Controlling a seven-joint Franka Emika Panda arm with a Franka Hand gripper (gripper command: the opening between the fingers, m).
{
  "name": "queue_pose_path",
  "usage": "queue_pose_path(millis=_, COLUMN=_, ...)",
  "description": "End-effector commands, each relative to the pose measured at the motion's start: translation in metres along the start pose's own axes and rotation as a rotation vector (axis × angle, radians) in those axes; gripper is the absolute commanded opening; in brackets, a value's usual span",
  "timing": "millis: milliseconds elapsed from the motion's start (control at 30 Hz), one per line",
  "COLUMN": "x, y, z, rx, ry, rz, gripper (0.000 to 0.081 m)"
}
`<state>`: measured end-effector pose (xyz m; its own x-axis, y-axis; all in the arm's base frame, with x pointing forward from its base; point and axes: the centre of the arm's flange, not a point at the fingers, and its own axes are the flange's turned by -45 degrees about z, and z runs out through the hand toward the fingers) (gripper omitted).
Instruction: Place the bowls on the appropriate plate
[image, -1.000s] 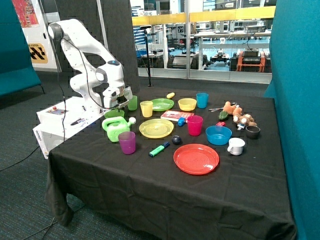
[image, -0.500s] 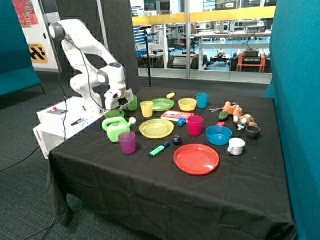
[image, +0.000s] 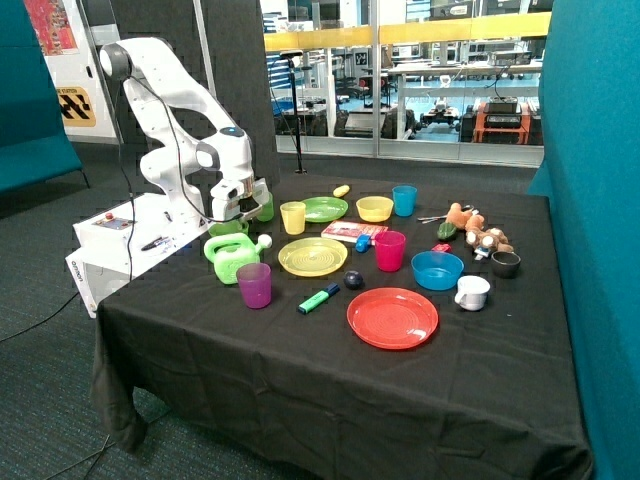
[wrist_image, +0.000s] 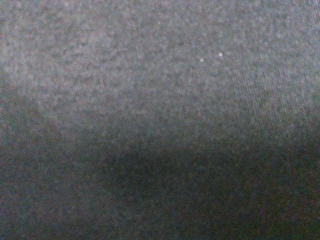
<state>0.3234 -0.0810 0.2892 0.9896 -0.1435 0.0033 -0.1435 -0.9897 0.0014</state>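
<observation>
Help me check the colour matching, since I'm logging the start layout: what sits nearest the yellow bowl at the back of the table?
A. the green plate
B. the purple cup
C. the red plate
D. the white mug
A: the yellow bowl sits right beside the green plate at the back of the table, not on the yellow plate; the gripper is off by the green watering can.

tablecloth (image: 300, 370): black matt cloth (fine weave) | red plate (image: 392, 318): glossy plastic | arm (image: 175, 95): smooth white shell
</observation>
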Motion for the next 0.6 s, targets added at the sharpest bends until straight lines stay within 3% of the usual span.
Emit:
queue_pose_path(millis=0, x=0.005, y=0.0, z=-0.002, rx=0.0014, ry=-0.0033, rz=-0.004, gripper=0.0)
queue_pose_path(millis=367, x=0.0, y=0.006, z=-0.004, rx=0.0014, ry=-0.0033, rz=-0.005, gripper=0.0)
queue_pose_path(millis=567, x=-0.003, y=0.009, z=-0.018, rx=0.0014, ry=-0.0033, rz=-0.016, gripper=0.0)
